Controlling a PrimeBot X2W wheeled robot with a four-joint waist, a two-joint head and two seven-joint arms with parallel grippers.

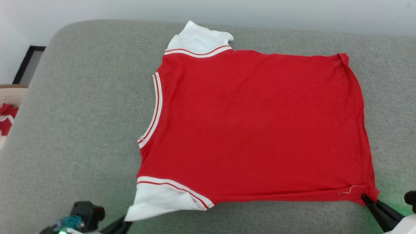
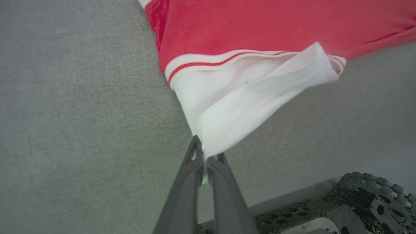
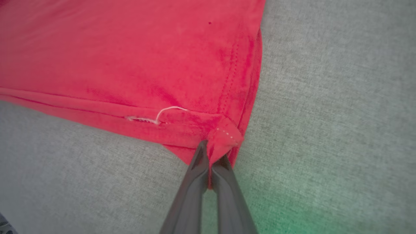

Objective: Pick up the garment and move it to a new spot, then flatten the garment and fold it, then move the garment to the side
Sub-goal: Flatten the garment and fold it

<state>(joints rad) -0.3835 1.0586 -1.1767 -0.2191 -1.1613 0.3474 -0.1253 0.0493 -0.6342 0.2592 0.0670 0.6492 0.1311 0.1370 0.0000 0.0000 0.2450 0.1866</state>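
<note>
The garment, a red shirt with white sleeves and striped trim, lies spread flat on the grey cushion, plain red side up, collar toward the left. My left gripper is shut on the tip of the near white sleeve, seen close in the left wrist view with the cloth pinched at the left gripper. My right gripper is shut on the near right hem corner; in the right wrist view the red corner sits folded between the fingertips of the right gripper.
A smaller red-and-white cloth lies in a pale basket off the cushion's left edge. A dark frame stands at the far left. Part of the robot's base shows below the cushion's near edge.
</note>
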